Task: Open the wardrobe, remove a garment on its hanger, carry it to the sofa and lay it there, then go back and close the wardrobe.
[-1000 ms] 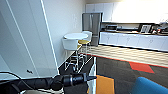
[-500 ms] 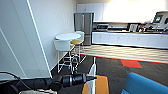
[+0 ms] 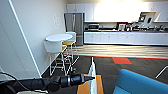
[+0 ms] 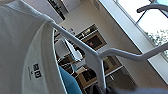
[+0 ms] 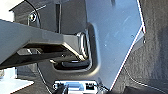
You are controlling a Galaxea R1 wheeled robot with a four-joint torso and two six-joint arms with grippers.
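We see a large open room with a white wall on the left and a long kitchen bench with white cabinets far at the back. A steel fridge stands at the left end of that kitchen. The floor is dark carpet near us, with a red patch, and pale wood further away.

At the lower right of the head view is the sofa, bright blue, close to us. Near the wall stands a round white high table with tall stools around it, one with a yellow seat.

Our left arm comes in dark from the lower left. At its end the left hand holds the garment, which hangs down as a narrow white strip, seen edge on, just left of the sofa, in front of an orange surface. In the left wrist view the garment is large and white, with a small label inside the collar, and it sits on the hanger. One arm of the hanger goes down into the left hand, which is closed on it.

The right wrist view shows grey robot parts over dark carpet; the right hand is open.
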